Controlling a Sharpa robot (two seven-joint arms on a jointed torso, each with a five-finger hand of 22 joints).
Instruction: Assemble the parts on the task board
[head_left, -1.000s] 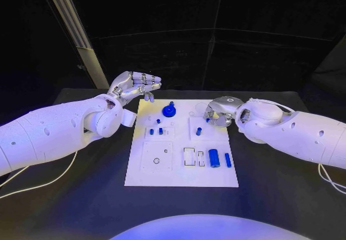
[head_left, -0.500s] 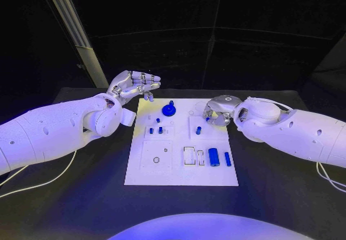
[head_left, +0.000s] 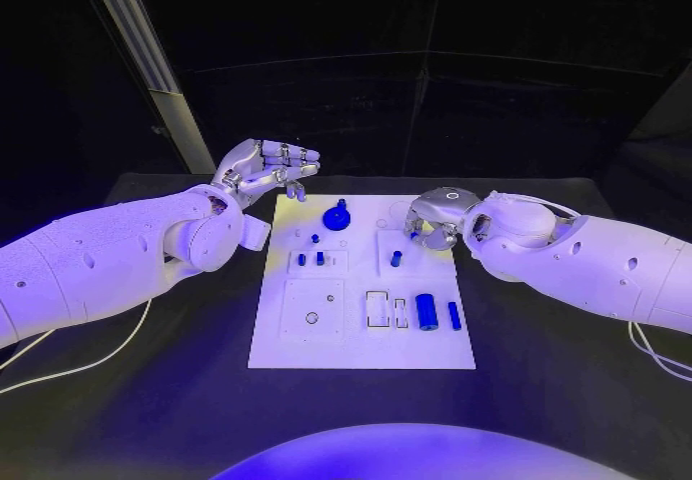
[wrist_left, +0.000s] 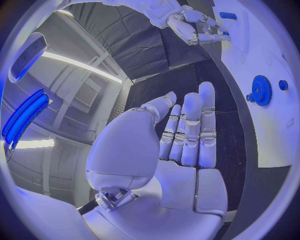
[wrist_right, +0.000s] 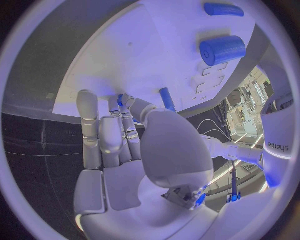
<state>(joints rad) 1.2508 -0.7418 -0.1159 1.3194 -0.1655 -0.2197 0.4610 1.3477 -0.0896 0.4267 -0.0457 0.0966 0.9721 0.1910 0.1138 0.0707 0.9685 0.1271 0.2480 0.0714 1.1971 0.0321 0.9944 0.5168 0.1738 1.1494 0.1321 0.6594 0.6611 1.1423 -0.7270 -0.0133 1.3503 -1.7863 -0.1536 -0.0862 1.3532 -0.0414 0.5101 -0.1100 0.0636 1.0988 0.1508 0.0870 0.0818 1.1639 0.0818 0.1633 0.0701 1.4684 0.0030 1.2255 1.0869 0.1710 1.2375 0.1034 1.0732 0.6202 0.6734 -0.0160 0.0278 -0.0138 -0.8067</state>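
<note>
The white task board (head_left: 361, 345) lies mid-table. On it sit a blue gear (head_left: 336, 217), several small blue pegs (head_left: 310, 259), an upright peg (head_left: 395, 259), a thick blue cylinder (head_left: 427, 312) and a slim rod (head_left: 454, 316). My right hand (head_left: 434, 222) hovers low over the board's far right part. In the right wrist view its thumb and fingertips pinch a small blue peg (wrist_right: 119, 100), close to the upright peg (wrist_right: 167, 99). My left hand (head_left: 268, 167) is raised beyond the board's far left corner. Its palm (wrist_left: 181, 150) holds nothing, fingers extended.
The black table (head_left: 159, 390) surrounds the board, with room on both sides and in front. A white cable (head_left: 87, 365) runs under my left arm. A pale upright post (head_left: 152, 80) stands behind the table at the far left.
My right hand has stayed in place with the small peg still pinched. My left hand has hardly moved.
</note>
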